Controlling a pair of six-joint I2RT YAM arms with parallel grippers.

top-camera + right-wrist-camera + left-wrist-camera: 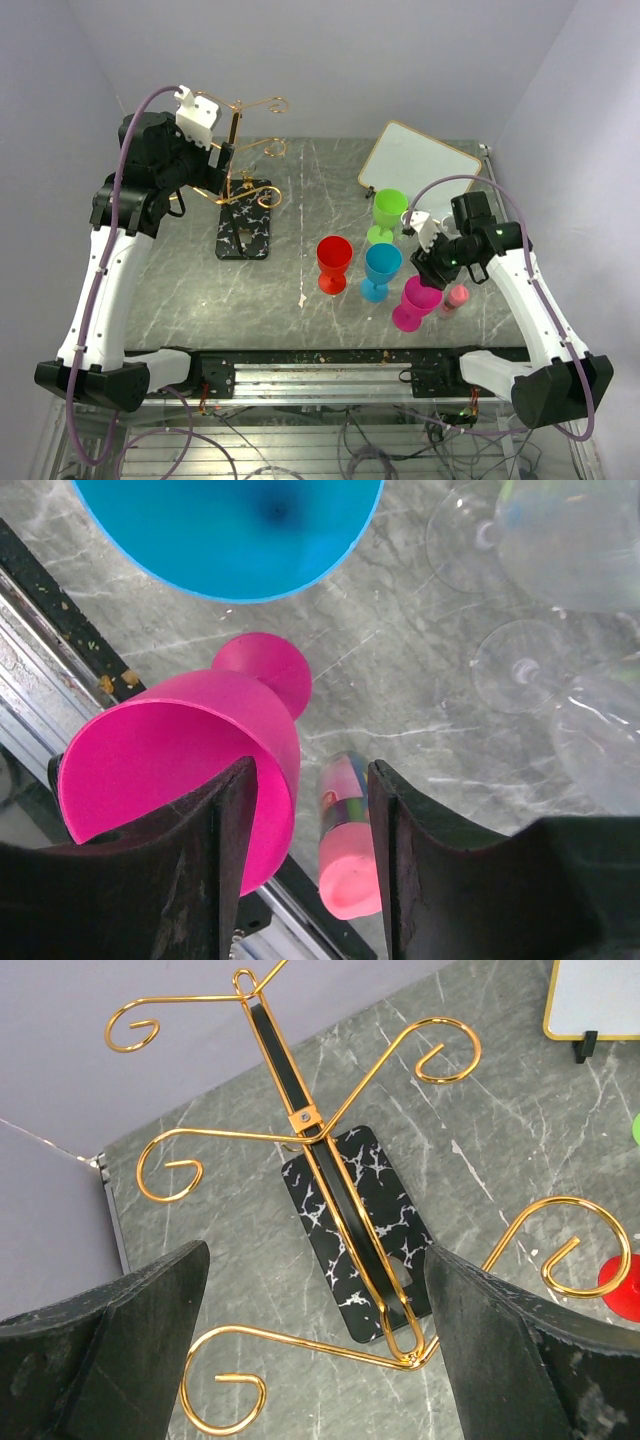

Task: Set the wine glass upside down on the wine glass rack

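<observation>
The gold wine glass rack (243, 150) stands on its black white-veined base (245, 232) at the back left. In the left wrist view its stem (330, 1190) and curled arms lie between my fingers. My left gripper (222, 175) (318, 1260) is open and wide around the rack's upper stem, without touching it. A magenta wine glass (415, 303) (190, 770) stands at the front right. My right gripper (428, 272) (310, 770) is closing on it. Its left finger (200, 870) is over the bowl and the bowl's wall lies in the gap.
Red (334, 262), blue (381, 268) (230, 530) and green (389, 212) glasses stand mid-table. A small pink bottle (455, 298) (348, 850) lies beside the magenta glass. Clear glasses (560, 540) show at the right. A whiteboard (418, 160) stands behind. The front rail (320, 375) is close.
</observation>
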